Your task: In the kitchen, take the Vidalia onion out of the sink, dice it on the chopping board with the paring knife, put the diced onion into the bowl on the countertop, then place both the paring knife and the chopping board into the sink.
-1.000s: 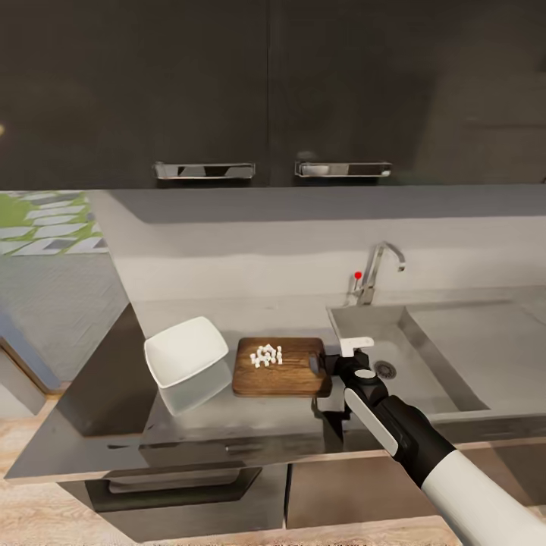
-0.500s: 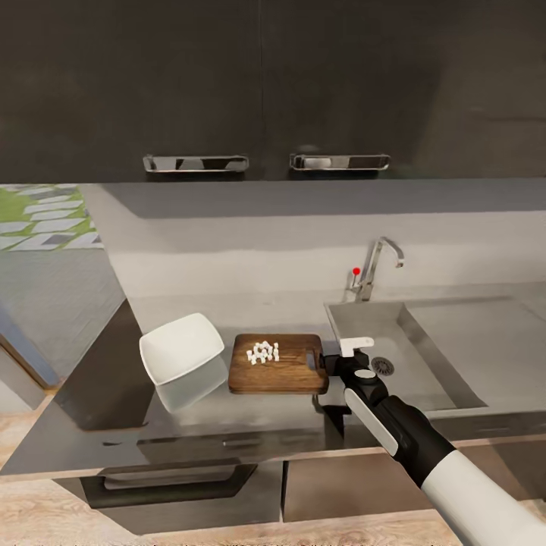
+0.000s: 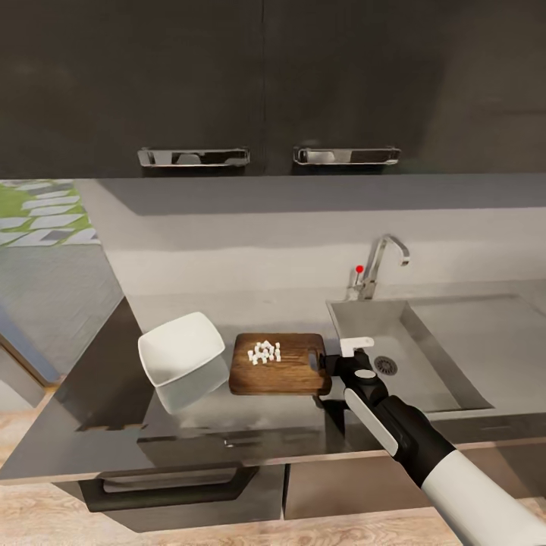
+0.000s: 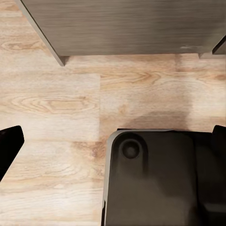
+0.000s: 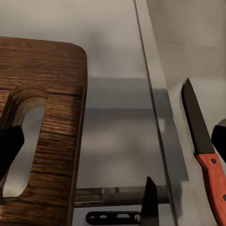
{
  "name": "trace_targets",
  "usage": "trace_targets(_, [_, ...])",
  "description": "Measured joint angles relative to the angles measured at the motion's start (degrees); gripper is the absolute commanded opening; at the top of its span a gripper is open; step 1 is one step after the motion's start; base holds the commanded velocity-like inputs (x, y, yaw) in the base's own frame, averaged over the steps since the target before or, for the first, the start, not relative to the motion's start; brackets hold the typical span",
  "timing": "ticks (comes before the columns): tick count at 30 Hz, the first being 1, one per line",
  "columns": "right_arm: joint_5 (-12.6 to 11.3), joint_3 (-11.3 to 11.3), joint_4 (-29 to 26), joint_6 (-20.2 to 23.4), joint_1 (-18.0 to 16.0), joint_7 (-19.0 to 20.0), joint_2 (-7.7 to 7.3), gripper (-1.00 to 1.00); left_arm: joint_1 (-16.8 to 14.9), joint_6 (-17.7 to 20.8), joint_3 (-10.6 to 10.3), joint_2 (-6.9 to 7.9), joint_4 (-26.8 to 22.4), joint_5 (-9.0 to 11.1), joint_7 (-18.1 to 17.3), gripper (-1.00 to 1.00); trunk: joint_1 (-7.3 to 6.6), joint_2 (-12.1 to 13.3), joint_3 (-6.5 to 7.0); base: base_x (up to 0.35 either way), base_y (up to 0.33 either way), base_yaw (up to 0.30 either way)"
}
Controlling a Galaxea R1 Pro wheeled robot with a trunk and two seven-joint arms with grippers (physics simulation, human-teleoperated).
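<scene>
I am seeing one shallow glossy white bowl (image 3: 182,355) sitting on the reflective grey countertop (image 3: 98,394), and nothing is lying inside it. Just beside it, one dark-brown wooden chopping board (image 3: 279,364) is carrying a cluster of tiny white onion cubes (image 3: 265,353); they are too small to count. One red-handled paring knife (image 5: 202,153) is lying in the grey steel sink (image 3: 425,356), close to its rim. My right gripper (image 3: 343,356) is hovering between the board's slotted end (image 5: 21,141) and the sink edge, fingers spread apart and holding nothing. My left gripper's fingers (image 4: 9,146) are standing wide over the wooden floor (image 4: 56,108), also holding nothing.
</scene>
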Motion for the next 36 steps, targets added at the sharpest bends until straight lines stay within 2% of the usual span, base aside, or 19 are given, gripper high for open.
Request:
trace_targets(20, [0.0,0.0,0.0,0.0,0.0,0.0,0.00,1.00,0.0,0.0,0.0,0.00,0.0,0.0,0.0,1.00,0.00,0.0,-0.06,0.050,0.000,0.000])
trace_targets(36, [0.0,0.0,0.0,0.0,0.0,0.0,0.00,1.00,0.0,0.0,0.0,0.00,0.0,0.0,0.0,1.00,0.00,0.0,-1.02,0.000,0.020,0.000])
